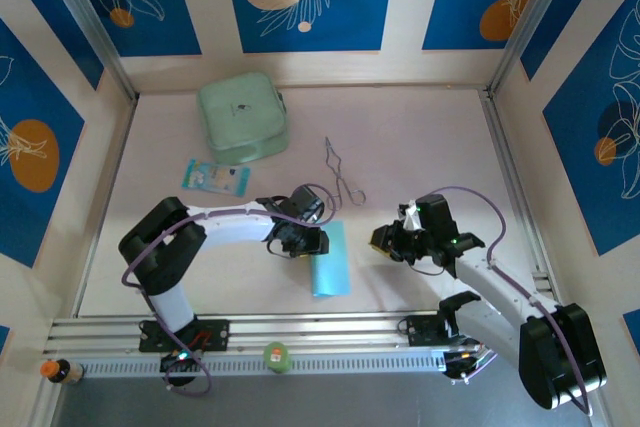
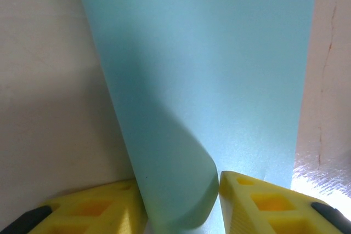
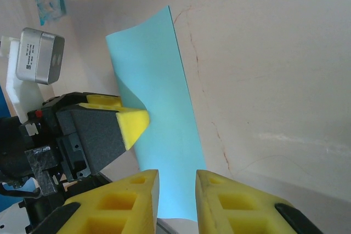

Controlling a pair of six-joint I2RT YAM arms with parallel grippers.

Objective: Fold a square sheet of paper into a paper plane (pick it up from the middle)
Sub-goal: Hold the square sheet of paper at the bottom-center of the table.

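In the top view, the square sheet of paper [image 1: 331, 265] lay doubled over at lower centre of the table [image 1: 430, 137]. The left gripper [image 1: 298, 245] was at its left edge and the right gripper [image 1: 388, 243] stood apart to the right.

In the left wrist view, the fingers [image 2: 98, 212] sat lightly clamped on either side of the sheet's rounded, uncreased fold.

In the right wrist view, the right gripper's fingers [image 3: 225, 201] stood narrowly apart and empty above the sheet's lower end.

The fold looked springy. Released before being pressed flat, it would likely pop open. Any sideways drag could skew the edges and leave a crooked crease.
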